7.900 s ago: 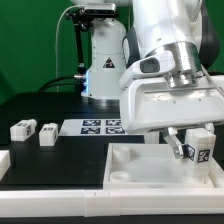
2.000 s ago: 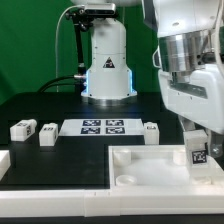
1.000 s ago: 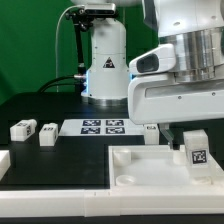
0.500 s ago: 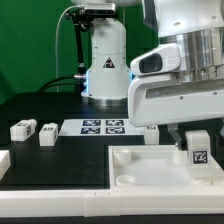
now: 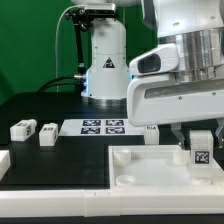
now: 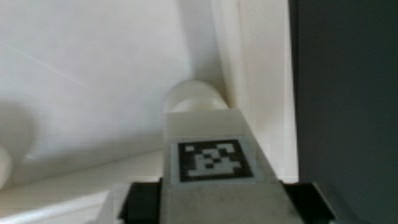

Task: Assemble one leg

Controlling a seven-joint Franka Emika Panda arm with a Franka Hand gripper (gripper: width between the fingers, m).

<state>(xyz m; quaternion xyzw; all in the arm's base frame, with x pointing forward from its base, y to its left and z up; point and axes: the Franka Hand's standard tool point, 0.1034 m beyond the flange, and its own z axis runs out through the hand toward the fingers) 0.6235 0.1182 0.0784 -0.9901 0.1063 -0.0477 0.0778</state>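
Observation:
My gripper [image 5: 197,142] is shut on a white leg [image 5: 200,153] whose marker tag faces the camera. It holds the leg upright over the near right corner of the large white tray [image 5: 150,172]. In the wrist view the leg [image 6: 215,140] runs out from between the dark fingers [image 6: 151,203], its far end at the tray's corner by the raised rim. Two more legs [image 5: 22,129] [image 5: 46,134] lie on the black table at the exterior view's left. A third leg [image 5: 150,131] stands behind the tray, partly hidden by the gripper body.
The marker board [image 5: 100,126] lies flat on the black table behind the tray. The robot base [image 5: 105,60] stands at the back. A white block edge [image 5: 3,162] shows at the exterior view's far left.
Over the last second the gripper with the leg has shifted slightly to the exterior view's right. Earlier it turned about the leg at the tray's near right corner.

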